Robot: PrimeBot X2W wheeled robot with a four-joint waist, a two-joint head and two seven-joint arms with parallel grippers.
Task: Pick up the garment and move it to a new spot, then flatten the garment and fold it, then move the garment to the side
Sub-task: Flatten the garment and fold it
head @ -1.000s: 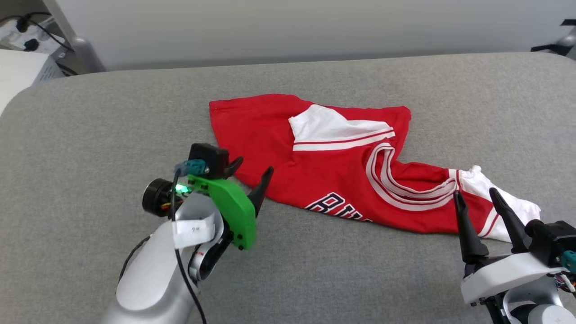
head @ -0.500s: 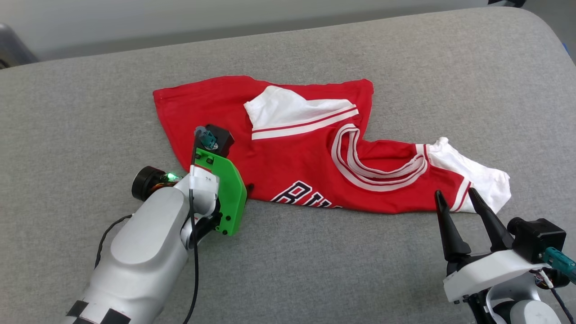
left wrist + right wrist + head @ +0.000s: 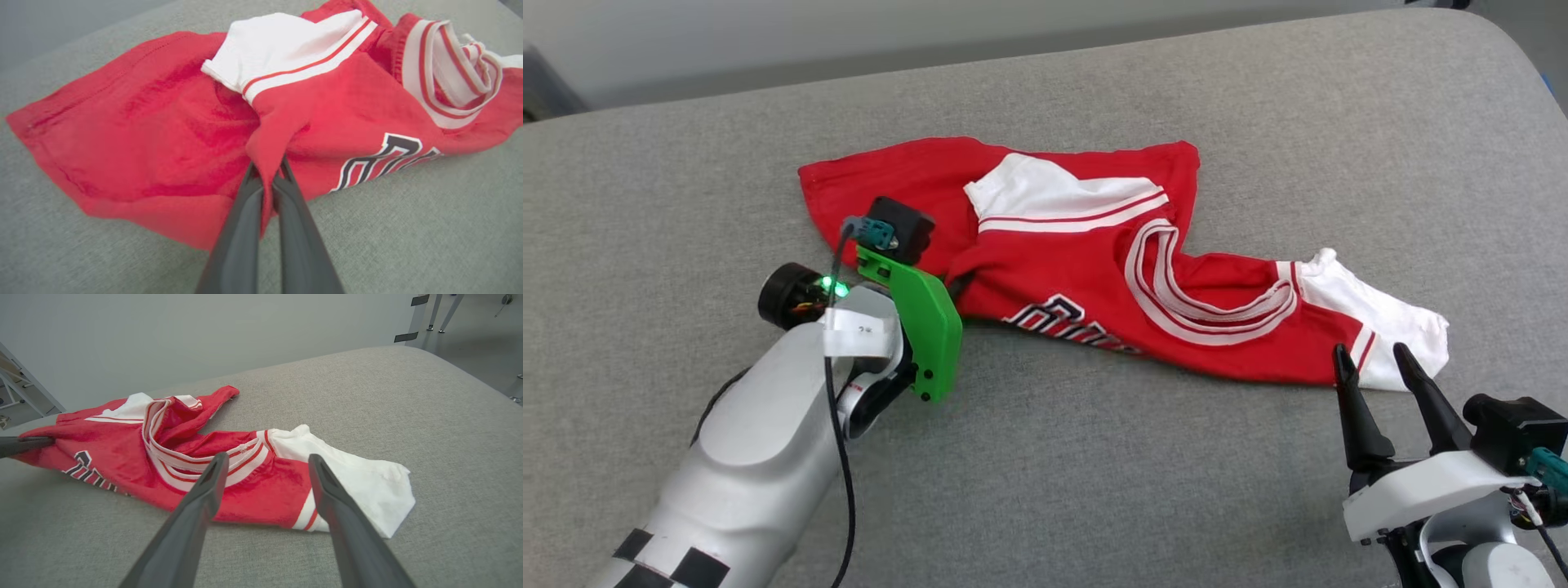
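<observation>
1 garment (image 3: 1086,261), crumpled, centre frame in the head view on the grey worktop (image 3: 1258,506). It has 2 white sleeves. The upper sleeve (image 3: 1054,192) is folded onto the red body at upper centre, and the right sleeve (image 3: 1380,327) trails off toward the right edge. 1 striped collar (image 3: 1201,310) sits right of centre. 1 block of black lettering (image 3: 1070,327) runs along the lower edge, partly creased.

2 hands:
- left hand (image 3: 267,167), lower centre in its wrist view: fingers pinched together on a fold of red cloth, which is drawn up into a ridge between them. In the head view it sits left of centre, at the garment's lower-left edge.
- right hand (image 3: 1368,359), lower right in the head view: fingers spread wide with nothing gripped, tips just at the right sleeve's lower edge. They don't touch the cloth.
</observation>
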